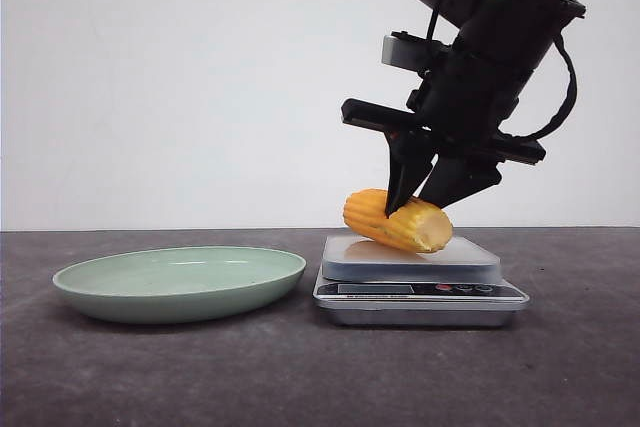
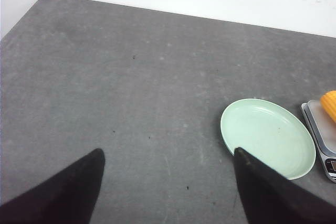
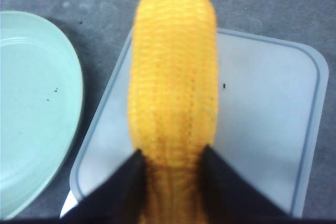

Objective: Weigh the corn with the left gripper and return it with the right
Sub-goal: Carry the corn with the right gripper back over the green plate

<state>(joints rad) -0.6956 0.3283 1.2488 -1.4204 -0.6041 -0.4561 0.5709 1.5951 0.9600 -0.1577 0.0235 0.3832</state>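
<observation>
**A:** Going from the biggest thing down, what can actually be made out?

**B:** The grey table (image 1: 300, 377) spreads across the lower part of the front view, and its far edge also shows from the left wrist. The right arm (image 1: 490, 37) comes next, and its upper part is cut off by the frame's top edge. Then the green plate (image 1: 180, 282), whole in the front view, clipped at the side in the right wrist view.

**A:** And the scale?

**B:** The scale (image 1: 420, 282) stands just beside the plate. Its display is too small to read, and from the left wrist only one corner of it enters the picture.

**A:** Where is the corn?

**B:** The corn (image 1: 398, 221) sits tilted above the scale's platform, one end raised. Whether its lower end touches the platform cannot be told. The right gripper (image 1: 425, 192) pinches it across one end; in the right wrist view its two dark fingers (image 3: 113, 190) press on either flank, with the tips blurred and the cob's near end hidden between them.

**A:** The left gripper?

**B:** The left gripper (image 2: 168, 153) appears only in its own view, fingers spread wide with nothing between them, above bare table, well apart from the corn.
</observation>
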